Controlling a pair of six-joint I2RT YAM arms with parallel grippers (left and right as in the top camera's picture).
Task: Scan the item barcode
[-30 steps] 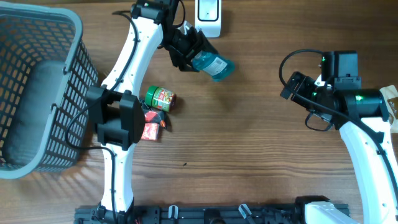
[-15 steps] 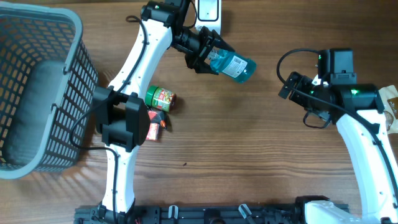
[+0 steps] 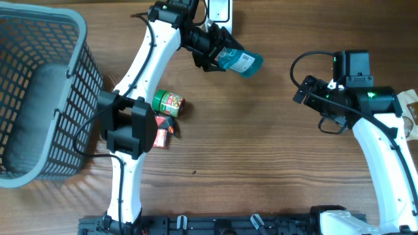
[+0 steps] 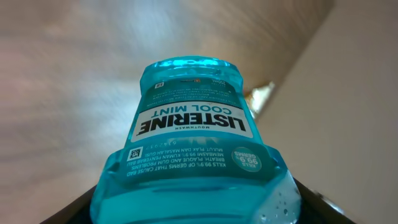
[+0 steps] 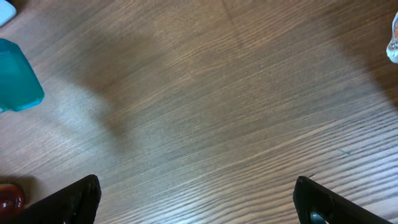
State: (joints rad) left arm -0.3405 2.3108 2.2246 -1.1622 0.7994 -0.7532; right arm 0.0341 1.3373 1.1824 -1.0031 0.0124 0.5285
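Left gripper (image 3: 210, 50), at the far edge of the table: jaws clamped across the neck end of a teal mouthwash bottle (image 3: 239, 61). The bottle slants downward in the grip, with its base pointing toward the right arm. In the left wrist view the dark fingers (image 4: 69, 211) appear only at the lower corners. The bottle (image 4: 193, 124) fills the frame, and its label, seen upside down, reads LISTERINE COOL MINT. A pale label patch faces upward in the overhead view; whether it bears the barcode cannot be told. Just beside the gripped end, at the table's far edge, stands a white scanner (image 3: 220, 12), partly cut off by the frame. Nearer the left arm's base lie a green jar (image 3: 169, 102) on its side and red packets (image 3: 160, 132), partly hidden under the arm. A grey mesh basket (image 3: 73, 39) occupies the far left of the wooden table (image 3: 261, 163). Right gripper (image 5: 198, 182): jaws spread fully apart and holding nothing, hovering over bare wood well apart from the bottle. The bottle's teal base (image 5: 17, 78) shows at the upper left of the right wrist view.
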